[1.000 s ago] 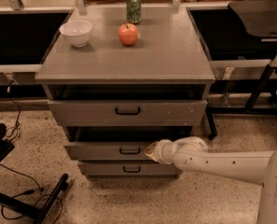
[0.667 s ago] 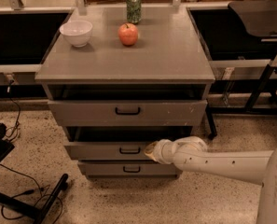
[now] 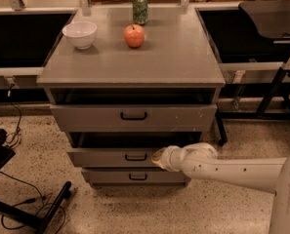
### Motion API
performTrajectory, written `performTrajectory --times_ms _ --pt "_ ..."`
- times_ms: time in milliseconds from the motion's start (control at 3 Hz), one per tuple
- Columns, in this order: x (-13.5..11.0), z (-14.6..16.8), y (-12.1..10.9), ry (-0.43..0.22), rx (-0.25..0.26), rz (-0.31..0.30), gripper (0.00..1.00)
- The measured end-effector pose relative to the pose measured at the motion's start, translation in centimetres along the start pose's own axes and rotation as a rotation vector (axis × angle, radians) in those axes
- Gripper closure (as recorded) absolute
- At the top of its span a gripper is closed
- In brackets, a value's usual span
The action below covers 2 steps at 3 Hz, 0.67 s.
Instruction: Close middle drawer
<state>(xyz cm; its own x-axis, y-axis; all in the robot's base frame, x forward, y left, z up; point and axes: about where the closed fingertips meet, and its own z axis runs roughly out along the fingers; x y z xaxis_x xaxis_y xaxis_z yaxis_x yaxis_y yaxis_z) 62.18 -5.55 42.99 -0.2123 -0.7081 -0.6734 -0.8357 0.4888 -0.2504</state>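
1. Where the front of the grey bench (image 3: 183, 57) is turned toward the camera, three drawers are seen stacked one under another.
2. The middle drawer (image 3: 103, 158) is found pulled partly out of the bench, so that a dark gap is shown above its low front. A small black handle (image 3: 135, 157) is fixed at the middle of that front.
3. The claw (image 3: 157, 158) is placed at the middle drawer's front, just beside the handle on the bench's right-hand side, and appears to touch it. Whether it is spread or closed, and whether anything is gripped by it, cannot be told.
4. The white arm (image 3: 232, 172) is stretched in low from beyond the bench's right side, level with the middle drawer.
5. The top drawer (image 3: 86, 117) is also drawn a little way out of the bench, and a dark opening is left above its taller front.
6. The lowest drawer (image 3: 105, 176) is set further back in the bench.
7. On the bench top a white bowl (image 3: 79, 34) is stood toward the left, a red apple (image 3: 134, 36) near the middle, and a green can (image 3: 140, 8) just behind the apple at the bench's rear edge.
8. Black cables (image 3: 17, 130) are trailed over the speckled floor to the left of the bench.
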Motion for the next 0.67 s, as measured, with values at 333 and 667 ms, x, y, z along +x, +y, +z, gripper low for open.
performTrajectory --times_ms 333,667 --pt "0.00 0.00 0.00 0.000 0.000 0.000 0.11" --pt "0.00 0.00 0.00 0.000 0.000 0.000 0.00"
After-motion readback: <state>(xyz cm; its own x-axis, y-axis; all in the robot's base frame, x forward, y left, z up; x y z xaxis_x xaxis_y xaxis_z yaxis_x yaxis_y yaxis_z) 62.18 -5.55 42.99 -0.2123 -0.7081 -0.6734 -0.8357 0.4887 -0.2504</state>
